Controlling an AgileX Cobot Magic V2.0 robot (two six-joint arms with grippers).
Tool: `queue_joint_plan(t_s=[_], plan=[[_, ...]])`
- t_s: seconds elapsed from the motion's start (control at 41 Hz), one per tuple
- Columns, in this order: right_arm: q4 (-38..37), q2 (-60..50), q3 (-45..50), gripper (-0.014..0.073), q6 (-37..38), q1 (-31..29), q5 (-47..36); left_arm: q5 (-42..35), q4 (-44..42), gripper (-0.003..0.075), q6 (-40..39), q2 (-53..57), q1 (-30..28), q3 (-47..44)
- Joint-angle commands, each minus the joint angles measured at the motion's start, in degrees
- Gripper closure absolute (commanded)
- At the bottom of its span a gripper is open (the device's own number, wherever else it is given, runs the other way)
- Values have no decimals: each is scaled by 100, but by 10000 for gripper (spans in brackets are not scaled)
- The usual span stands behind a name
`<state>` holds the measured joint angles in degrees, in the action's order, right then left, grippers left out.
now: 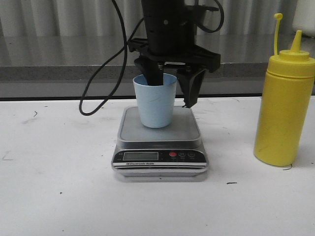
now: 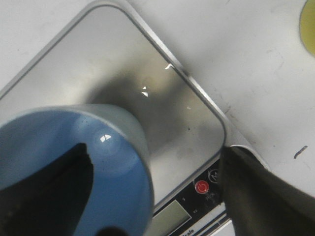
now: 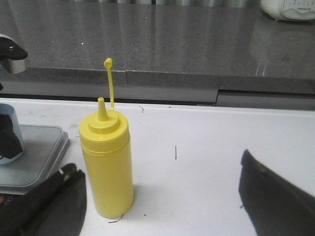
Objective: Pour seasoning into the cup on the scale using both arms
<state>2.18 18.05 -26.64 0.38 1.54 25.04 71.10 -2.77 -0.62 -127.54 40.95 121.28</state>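
Note:
The pale blue cup [image 1: 155, 105] stands upright on the steel platform of the scale [image 1: 186, 129]. My left gripper [image 1: 172, 93] hangs over it, open. One finger [image 2: 44, 191] reaches down inside the cup [image 2: 115, 162]. The other finger [image 2: 256, 196] is outside, apart from the rim and above the scale's [image 2: 147, 64] front panel. The yellow seasoning bottle [image 1: 284, 113] stands upright on the table to the right, its cap off on its strap. My right gripper [image 3: 158, 164] is open wide and low near the table. The bottle [image 3: 107, 167] stands close to one finger [image 3: 54, 201], untouched.
A grey counter ledge [image 1: 59, 73] runs behind the white table [image 1: 59, 196]. A black cable [image 1: 88, 93] loops down left of the scale. A white appliance [image 3: 288, 9] sits on the far counter at right. The scale [image 3: 39, 157] lies just beside the bottle.

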Motion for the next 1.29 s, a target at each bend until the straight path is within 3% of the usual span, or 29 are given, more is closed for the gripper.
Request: queue_joint_plan(t_s=[0.0, 0.488, 0.586, 0.781, 0.903, 1.099, 1.27], plan=[[-23, 97, -163, -48, -1, -8, -428, 135, 22, 199, 1, 403, 36, 169], [-23, 97, -163, -48, -1, -8, -428, 137, 68, 214, 1, 1293, 36, 154], [-23, 97, -163, -48, -1, -8, -428, 137, 68, 293, 1, 1562, 36, 37], [-20, 97, -163, -48, -1, -8, -421, 137, 68, 599, 1, 2151, -34, -446], [-20, 97, -163, -48, -1, -8, -421, 137, 68, 742, 1, 2589, -183, -935], [-20, 97, -163, -48, -1, -8, -421, 56, 68, 740, 1, 3342, -680, -1961], [-20, 97, -163, -48, -1, -8, -421, -735, 277, 740, -74, 4303, -1494, -3375]])
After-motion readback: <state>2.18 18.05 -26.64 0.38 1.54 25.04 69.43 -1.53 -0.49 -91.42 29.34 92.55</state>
